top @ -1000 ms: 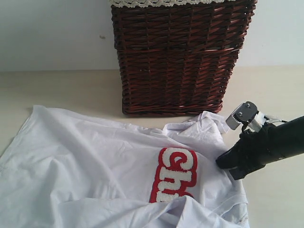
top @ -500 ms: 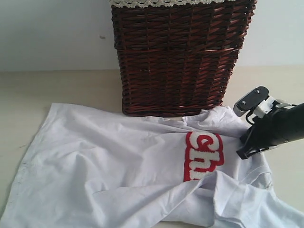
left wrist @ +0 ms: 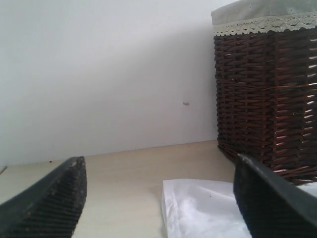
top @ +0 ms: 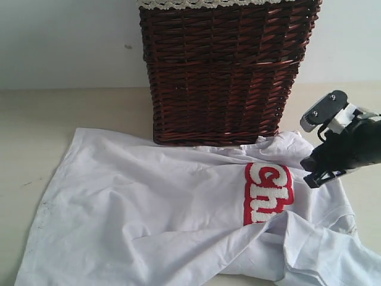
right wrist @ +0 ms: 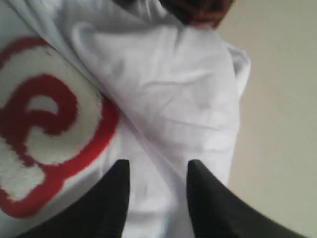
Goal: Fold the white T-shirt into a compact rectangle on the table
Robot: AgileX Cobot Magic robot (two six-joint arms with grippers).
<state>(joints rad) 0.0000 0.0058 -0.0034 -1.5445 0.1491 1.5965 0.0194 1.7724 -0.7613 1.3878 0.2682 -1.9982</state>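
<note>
The white T-shirt (top: 166, 208) lies spread and wrinkled on the tabletop (top: 71, 110), directly in front of the dark brown wicker basket (top: 220, 77). The far edge of the shirt reaches the foot of the basket, and I cannot tell whether it touches the wicker. The cloth is not folded into any neat form. It extends from well beyond the basket's left side to beyond its right side, with a loose fold bunched up in front of the basket's right corner. The red patch (top: 268, 193) with white fuzzy letters faces up, in front of the right part of the basket, and the fold covers its lower end. The right gripper (top: 315, 177) is low over the shirt, just to the right of the patch and in front of the basket's right corner. Its two black fingers (right wrist: 111, 198) stand apart, white cloth shows in the gap between them, and they are not clamped on it. The left gripper (left wrist: 159, 161) is beyond the basket's left side, high above the tabletop, with its jaws spread wide and nothing between them. A corner of the shirt lies ahead of it.
</note>
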